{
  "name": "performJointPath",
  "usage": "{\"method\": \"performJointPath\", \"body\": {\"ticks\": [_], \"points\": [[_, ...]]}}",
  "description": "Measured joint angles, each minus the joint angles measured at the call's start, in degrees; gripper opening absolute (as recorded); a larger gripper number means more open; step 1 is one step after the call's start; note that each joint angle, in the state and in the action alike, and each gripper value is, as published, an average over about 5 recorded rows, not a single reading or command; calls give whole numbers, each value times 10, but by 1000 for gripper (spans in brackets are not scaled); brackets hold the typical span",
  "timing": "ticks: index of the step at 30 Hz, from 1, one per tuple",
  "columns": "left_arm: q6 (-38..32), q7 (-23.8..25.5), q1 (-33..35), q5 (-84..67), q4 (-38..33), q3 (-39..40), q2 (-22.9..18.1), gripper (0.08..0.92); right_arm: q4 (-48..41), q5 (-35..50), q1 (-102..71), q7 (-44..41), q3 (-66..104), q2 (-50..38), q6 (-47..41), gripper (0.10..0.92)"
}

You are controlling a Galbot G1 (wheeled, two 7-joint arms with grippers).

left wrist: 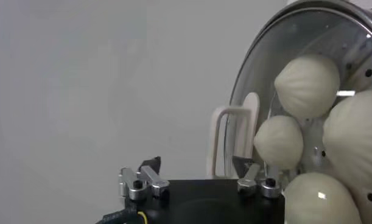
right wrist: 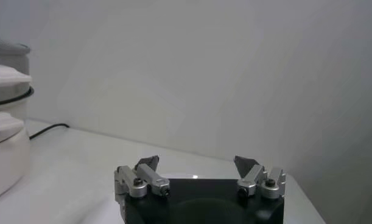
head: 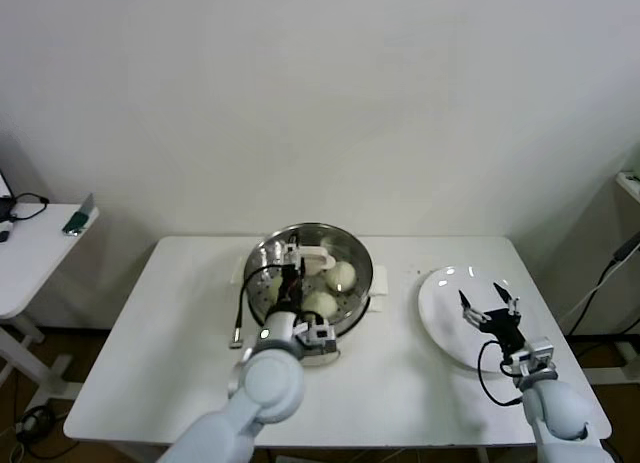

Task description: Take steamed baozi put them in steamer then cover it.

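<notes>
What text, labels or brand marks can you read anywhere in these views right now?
None can be read.
The steamer, its glass lid, the white plate and both grippers, left and right, show no lettering.
The small green item on the side table is too small to read.

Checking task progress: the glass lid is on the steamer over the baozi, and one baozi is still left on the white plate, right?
Not quite. The head view shows the white plate bare; no baozi remains there. The glass lid is on the steamer, over the baozi.
</notes>
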Motion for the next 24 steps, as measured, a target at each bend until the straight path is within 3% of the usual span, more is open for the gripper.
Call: {"method": "performJointPath", "body": {"ticks": [3,10,17,24], "points": [[1,0,13,-15,-31,-5,13,813,-1,-2,3,1,-2,0,-4,823],[-5,-33,60,-65,-95,-39,44,823,-2,-6,7,2,-8,-3,-7,823],[-73,-140,124,-177,-120,-127,60,823,-1,-8,5,1,-11,-4,-8,823],[-210,-247,210,-349,-104,-267,46,823,5,-8,-3,-4,-9,0,-5,823]]}}
